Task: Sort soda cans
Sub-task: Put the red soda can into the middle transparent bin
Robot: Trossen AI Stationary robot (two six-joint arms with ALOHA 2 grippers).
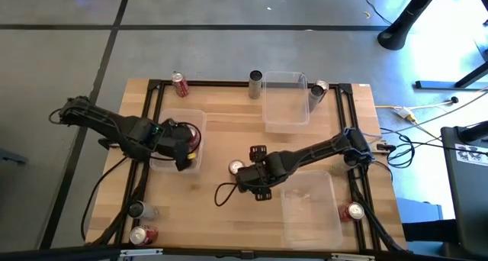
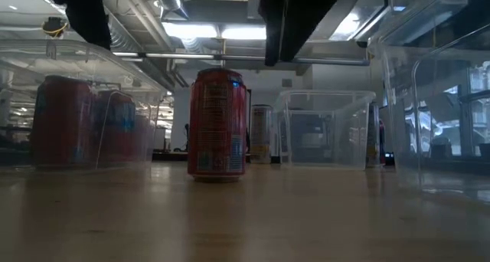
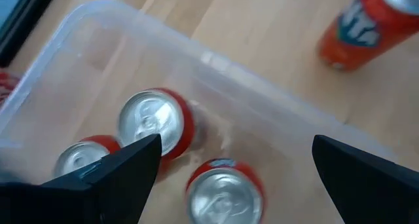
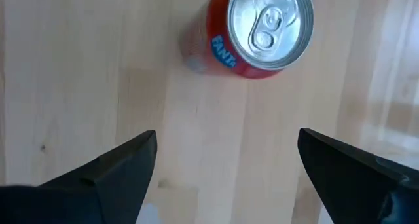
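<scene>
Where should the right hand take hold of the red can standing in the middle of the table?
Grip the red can across its round side wall, coming down from above. It stands upright and clear of the bins, and the open right hand hovers beside it.

In the high view, the table (image 1: pixel 229 150) fills the middle of the frame. A bin (image 1: pixel 162 114) sits at centre-left with three upright cans (image 3: pixel 156 121) inside it, under the left gripper (image 1: pixel 183 145). A second bin (image 1: pixel 286 101) lies at upper centre, a third bin (image 1: pixel 311 207) at lower right. One can (image 1: pixel 236 168) stands alone at centre, just left of the right gripper (image 1: pixel 258 172). Other cans stand along the edges: upper left (image 1: pixel 180 83), beside the upper bin (image 1: pixel 255 83), upper right (image 1: pixel 319 89), lower right (image 1: pixel 354 211), and two at lower left (image 1: pixel 142 234).
</scene>
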